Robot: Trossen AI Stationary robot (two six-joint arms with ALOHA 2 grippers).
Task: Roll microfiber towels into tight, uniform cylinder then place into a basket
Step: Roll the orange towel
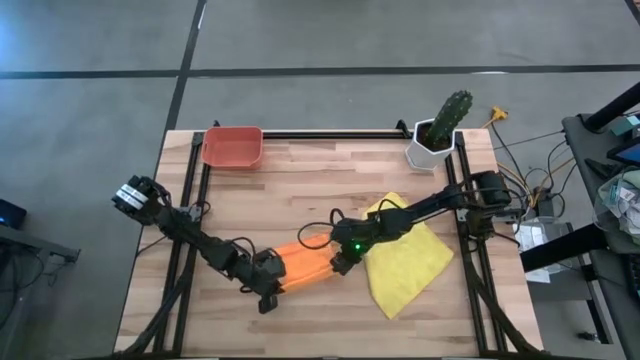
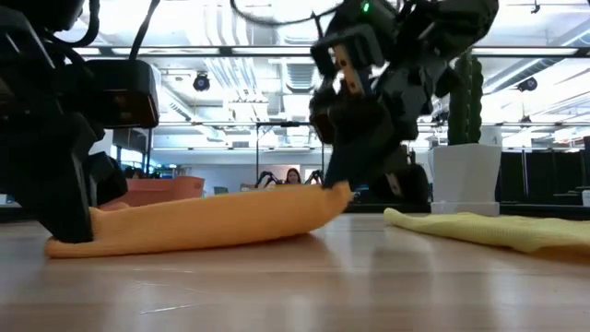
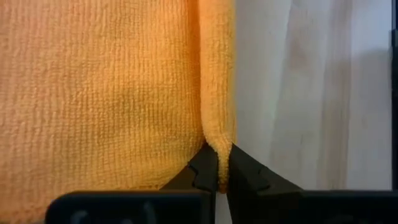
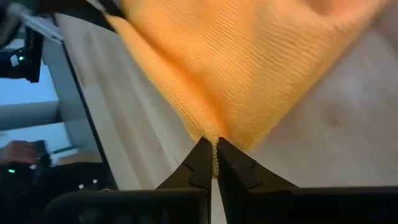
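Note:
The orange microfiber towel [image 1: 305, 263] lies as a broad folded rectangle on the table's near middle, also seen in the low view [image 2: 203, 221]. My left gripper [image 1: 268, 292] is shut on its left end and my right gripper [image 1: 344, 263] on its right end. The yellow towel [image 1: 405, 262] lies spread flat to the right of the orange one and shows in the low view [image 2: 498, 229]. The red-orange basket [image 1: 232, 146] stands at the far left edge. My left gripper pinches a folded rim [image 3: 217, 138] at the orange towel's left end between its two fingers, slanting down from the far left. That end [image 2: 83, 242] rests on the table. My right gripper pinches the edge [image 4: 214, 142] of the towel's right end between its two fingertips, slanting down from the right. That end [image 2: 334, 195] is raised slightly, and the towel sags from it onto the table.
A white pot with a green cactus [image 1: 440, 135] stands at the far right corner. A black rail [image 1: 330, 133] runs along the far edge. Bare wood [image 1: 320, 190] lies between the basket and the towels.

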